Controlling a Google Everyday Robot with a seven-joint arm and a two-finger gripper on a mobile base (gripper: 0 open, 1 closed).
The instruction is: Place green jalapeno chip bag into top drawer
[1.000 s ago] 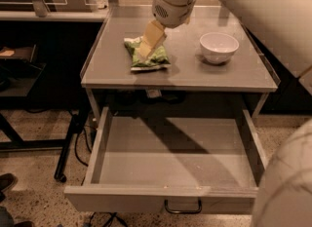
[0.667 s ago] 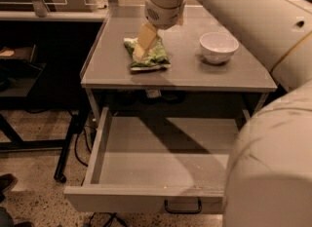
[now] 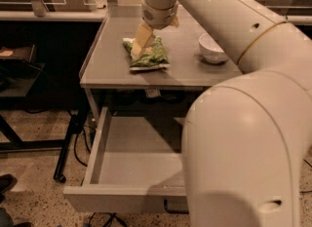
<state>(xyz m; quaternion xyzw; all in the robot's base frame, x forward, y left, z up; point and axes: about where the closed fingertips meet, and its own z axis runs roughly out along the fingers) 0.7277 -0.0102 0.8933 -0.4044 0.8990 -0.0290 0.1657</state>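
One tan end effector (image 3: 138,46) hovers over crinkled green jalapeno chip bag (image 3: 152,56), grip open.

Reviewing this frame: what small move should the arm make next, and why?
Probably grasp the green jalapeno chip bag and lift it. The gripper is still above the bag, which lies on the tabletop, and the top drawer below already stands open.

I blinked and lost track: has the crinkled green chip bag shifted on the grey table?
No. The green jalapeno chip bag lies as before, left of the white bowl, gripper over it.
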